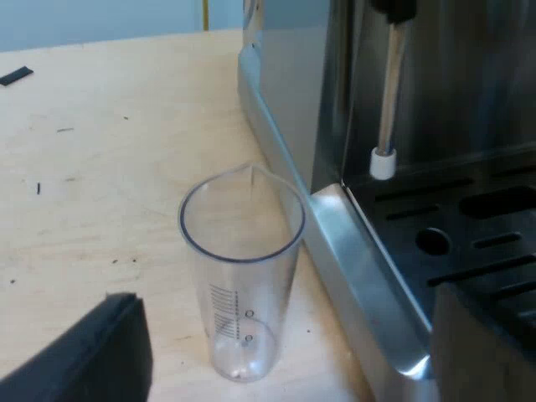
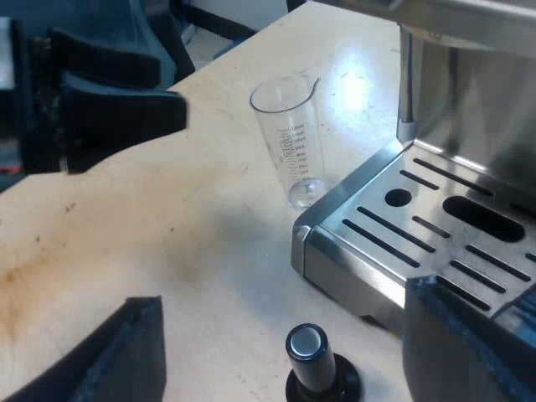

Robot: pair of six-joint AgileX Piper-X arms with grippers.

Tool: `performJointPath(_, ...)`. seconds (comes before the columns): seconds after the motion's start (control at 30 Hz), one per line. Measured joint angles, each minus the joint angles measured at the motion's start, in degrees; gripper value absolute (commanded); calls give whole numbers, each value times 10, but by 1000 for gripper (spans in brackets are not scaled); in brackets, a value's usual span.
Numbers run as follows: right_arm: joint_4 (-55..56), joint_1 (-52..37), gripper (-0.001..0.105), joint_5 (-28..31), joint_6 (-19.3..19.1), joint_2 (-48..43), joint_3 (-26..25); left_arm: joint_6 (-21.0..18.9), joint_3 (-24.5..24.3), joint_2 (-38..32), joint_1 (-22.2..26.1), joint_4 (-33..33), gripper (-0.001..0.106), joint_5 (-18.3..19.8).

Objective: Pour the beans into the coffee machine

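Both gaped empty; my left tool (image 1: 280,301) flanked the beanless measuring glass (image 1: 239,251), presumably having just set it down; my right tool (image 2: 283,293) hovered.

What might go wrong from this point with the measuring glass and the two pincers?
1. The measuring glass looks empty, so a pour may deliver no beans.
2. It stands close beside the base edge of the espresso machine. The open left pincer may strike the metal or tip the glass while drawing back.
3. The open right pincer hangs over the tamper with the black knob and might knock it.
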Motion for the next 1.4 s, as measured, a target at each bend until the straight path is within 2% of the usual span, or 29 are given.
performJointPath(0.1,0,0,62,6,3,-6,0,0,-7,-54,0,33,66,0)
performJointPath(0.23,16,0,62,45,3,-34,-5,-3,-35,-104,-2,48,66,0)
performJointPath(0.3,52,0,62,61,3,-47,-20,-10,-55,-110,-10,66,66,-1)
performJointPath(0.4,105,0,62,84,-15,-57,-44,-10,-88,-110,-30,89,66,-17)
performJointPath(0.53,189,0,62,102,-41,-65,-86,-10,-122,-110,-53,93,66,-20)
performJointPath(0.7,203,-5,62,151,-46,-68,-117,-10,-142,-110,-59,91,66,-21)
performJointPath(0.97,205,-103,62,145,-35,-84,-138,-10,-161,-110,-59,113,66,-22)
performJointPath(1.4,284,-284,62,128,-43,-214,-140,-10,-219,-110,-59,125,66,-29)
